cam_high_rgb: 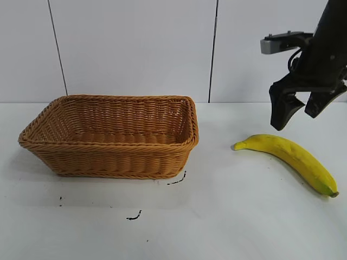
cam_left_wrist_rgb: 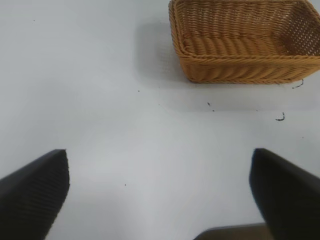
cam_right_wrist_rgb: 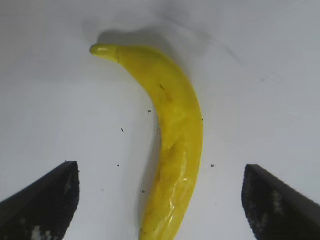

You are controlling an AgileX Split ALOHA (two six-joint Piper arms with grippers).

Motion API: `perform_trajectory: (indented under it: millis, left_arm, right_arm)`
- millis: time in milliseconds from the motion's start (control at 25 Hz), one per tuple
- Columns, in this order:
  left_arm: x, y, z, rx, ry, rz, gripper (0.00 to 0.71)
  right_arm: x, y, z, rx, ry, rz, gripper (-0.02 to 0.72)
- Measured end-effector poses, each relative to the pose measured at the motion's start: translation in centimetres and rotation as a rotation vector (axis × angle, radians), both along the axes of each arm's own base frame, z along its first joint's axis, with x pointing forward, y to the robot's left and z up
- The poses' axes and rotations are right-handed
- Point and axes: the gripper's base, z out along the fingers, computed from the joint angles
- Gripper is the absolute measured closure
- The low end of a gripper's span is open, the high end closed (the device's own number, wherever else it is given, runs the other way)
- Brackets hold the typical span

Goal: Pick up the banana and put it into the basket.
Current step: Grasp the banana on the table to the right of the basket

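The yellow banana (cam_high_rgb: pixel 290 157) lies on the white table at the right, its stem end toward the basket. The tan wicker basket (cam_high_rgb: pixel 111 135) stands at the left and holds nothing I can see. My right gripper (cam_high_rgb: pixel 297 120) hangs open in the air above the banana, not touching it. In the right wrist view the banana (cam_right_wrist_rgb: pixel 172 135) lies lengthwise between the two spread fingers (cam_right_wrist_rgb: pixel 42 205). My left gripper (cam_left_wrist_rgb: pixel 160 195) is open and empty over bare table; the basket (cam_left_wrist_rgb: pixel 245 40) shows far off in its view. The left arm is out of the exterior view.
Small black marks (cam_high_rgb: pixel 134 216) lie on the table in front of the basket. A white panelled wall stands behind the table.
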Motion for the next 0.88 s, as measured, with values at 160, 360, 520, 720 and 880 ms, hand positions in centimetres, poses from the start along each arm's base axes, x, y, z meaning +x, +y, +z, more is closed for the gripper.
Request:
perform_trajectory:
  millis: [160, 360, 520, 720, 880]
  left_arm:
    - [0.0, 0.0, 0.0, 0.000, 0.000, 0.000, 0.015]
    - [0.0, 0.0, 0.0, 0.000, 0.000, 0.000, 0.015]
    - [0.0, 0.0, 0.0, 0.000, 0.000, 0.000, 0.015]
    - [0.0, 0.0, 0.0, 0.000, 0.000, 0.000, 0.015]
    - [0.0, 0.0, 0.0, 0.000, 0.000, 0.000, 0.015]
  right_arm:
    - [0.6, 0.0, -2.6, -0.005, 0.021, -0.002, 0.068]
    - [1.2, 0.0, -4.6, -0.003, 0.025, -0.031, 0.068]
    - [1.3, 0.0, -5.7, -0.003, 0.037, -0.043, 0.068]
    - [1.3, 0.0, -6.3, -0.005, 0.045, -0.048, 0.068]
    - [1.4, 0.0, -6.5, -0.007, 0.048, -0.054, 0.068]
